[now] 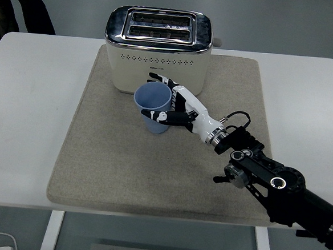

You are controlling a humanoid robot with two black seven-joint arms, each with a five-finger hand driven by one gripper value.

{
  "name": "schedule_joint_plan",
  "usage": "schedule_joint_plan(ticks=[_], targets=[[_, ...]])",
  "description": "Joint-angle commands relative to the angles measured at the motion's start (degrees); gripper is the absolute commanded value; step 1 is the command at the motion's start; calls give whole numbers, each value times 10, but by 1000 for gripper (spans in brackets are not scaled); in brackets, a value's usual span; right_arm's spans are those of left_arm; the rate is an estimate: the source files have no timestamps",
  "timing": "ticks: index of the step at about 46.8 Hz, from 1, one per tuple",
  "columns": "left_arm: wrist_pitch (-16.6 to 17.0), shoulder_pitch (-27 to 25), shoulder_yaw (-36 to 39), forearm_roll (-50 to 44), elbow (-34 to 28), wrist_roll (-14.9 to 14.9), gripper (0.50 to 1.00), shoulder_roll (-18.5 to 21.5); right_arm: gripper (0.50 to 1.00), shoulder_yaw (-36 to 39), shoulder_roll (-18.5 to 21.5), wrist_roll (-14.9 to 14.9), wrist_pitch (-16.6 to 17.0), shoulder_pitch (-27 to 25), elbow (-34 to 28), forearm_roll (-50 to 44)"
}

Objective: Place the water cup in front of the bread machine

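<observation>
**White Table With Mat, Bread Machine and Released Cup**

White table (29, 121), smooth and matte, rounded at the far corners, spanning the full width of the view over a grey floor. Upper left corner: dark trouser legs of a person (23, 3) beyond the far edge.

Beige mat (106, 166), rectangular with rounded corners, coarse felt-like weave, laid across the table's middle.

Bread machine (157, 50), a two-slot toaster standing at the far edge of the mat. Cream body with rounded corners; polished chrome top plate holding two long parallel slots; two rows of small punched holes across the front face; pale knob projecting from the right side. Small dark mark low on the front face, too small to read.

Right arm (276, 184), black, jointed, with circular metal hubs and a looped black cable near the wrist, entering from the lower right corner.

Right hand (176, 107), white shell segments over black joints, fingers opening around the cup from its right side: one digit across the near wall, others behind the far wall.

Water cup (154, 108), pale blue, smooth plastic, tapered with a round open rim, upright on the mat just in front of the toaster's front face.
</observation>
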Motion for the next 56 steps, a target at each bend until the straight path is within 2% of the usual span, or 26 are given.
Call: schedule_joint_plan(ticks=[1, 56], targets=[[0, 0, 0, 0, 0, 0, 1000, 0, 926, 0, 0, 1, 0, -1, 2, 1], [0, 0, 0, 0, -1, 0, 1000, 0, 926, 30, 0, 1, 6, 9, 22, 10]])
